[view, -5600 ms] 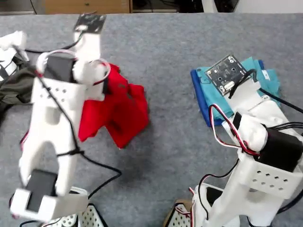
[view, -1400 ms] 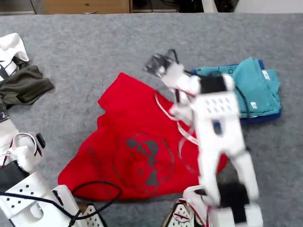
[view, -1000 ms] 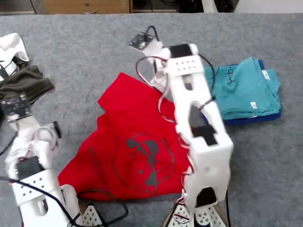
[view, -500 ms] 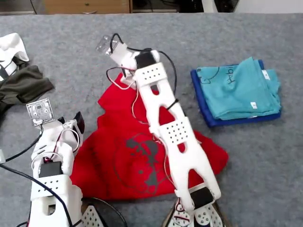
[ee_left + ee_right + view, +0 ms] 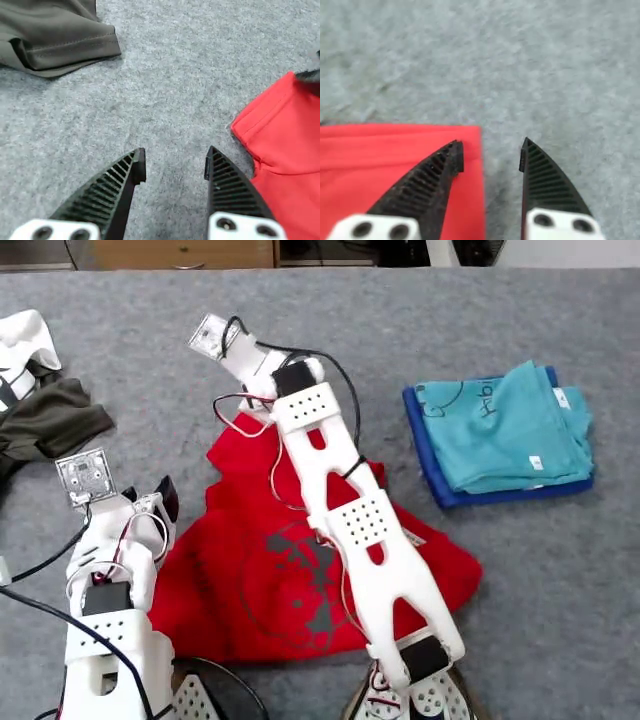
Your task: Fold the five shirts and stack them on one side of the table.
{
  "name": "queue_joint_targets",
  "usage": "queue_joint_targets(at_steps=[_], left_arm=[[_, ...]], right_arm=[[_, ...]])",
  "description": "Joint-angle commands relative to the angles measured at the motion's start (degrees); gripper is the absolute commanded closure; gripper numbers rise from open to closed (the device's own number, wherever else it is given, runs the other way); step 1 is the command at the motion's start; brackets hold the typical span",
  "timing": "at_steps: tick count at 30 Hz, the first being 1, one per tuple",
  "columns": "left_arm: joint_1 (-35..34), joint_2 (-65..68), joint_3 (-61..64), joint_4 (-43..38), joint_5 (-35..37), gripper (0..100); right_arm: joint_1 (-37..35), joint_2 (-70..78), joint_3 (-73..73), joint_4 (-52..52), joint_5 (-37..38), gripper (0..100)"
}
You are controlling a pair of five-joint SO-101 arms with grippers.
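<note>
While my two arms are hanging over the grey, felt-like desk [image 5: 520,330], the red shirt [image 5: 230,580] is lying spread flat near its middle, print up, taking the most ground. Its near hem is running close to the front edge by my arm bases, and its far corner is pointing toward the back. My right arm is lying across it from front to back.

On the right side, the folded teal shirt [image 5: 510,430] is sitting on the folded blue shirt [image 5: 425,455], whose edge is showing along two sides. A bare lane of desk is separating this stack from the red shirt.

At the left edge, the olive shirt [image 5: 55,420] is lying crumpled, with the white shirt [image 5: 25,340] bunched just behind it and touching it. Open desk is lying between these and the red shirt, and a wide bare strip is running along the back.

My right tool [image 5: 490,150] is standing open at the red shirt's far corner, one finger over the fabric edge, the other over bare desk. My left tool [image 5: 175,157] is standing open over bare desk, the red shirt's corner just beside one finger.

A wooden cabinet [image 5: 185,252] is showing beyond the back edge.
</note>
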Motion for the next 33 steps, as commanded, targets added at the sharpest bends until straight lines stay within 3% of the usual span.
queue_joint_targets(at_steps=[1, 5, 11, 21, 27, 33], left_arm=[[-0.18, 0.22, -0.26, -1.23, 0.44, 80], [-0.18, 0.22, -0.35, -1.05, 0.35, 80], [-0.18, 0.22, -0.35, -0.97, 0.35, 80], [-0.18, 0.22, -0.35, -0.97, 0.18, 80], [-0.18, 0.22, -0.35, -0.97, 0.18, 80], [-0.18, 0.22, -0.26, -0.97, 0.09, 80]], right_arm=[[-1.27, -4.79, -0.22, 2.73, -0.35, 80.1], [-1.63, -4.97, -0.13, 4.40, 0.18, 80.1], [-3.12, -4.09, 3.56, 4.13, 7.30, 80.2], [-1.98, -4.00, 4.26, -0.53, 8.09, 80.6], [-1.98, -4.35, 5.58, -0.70, 9.76, 97.4], [-0.13, -4.44, 5.67, -1.14, 5.89, 99.1]])
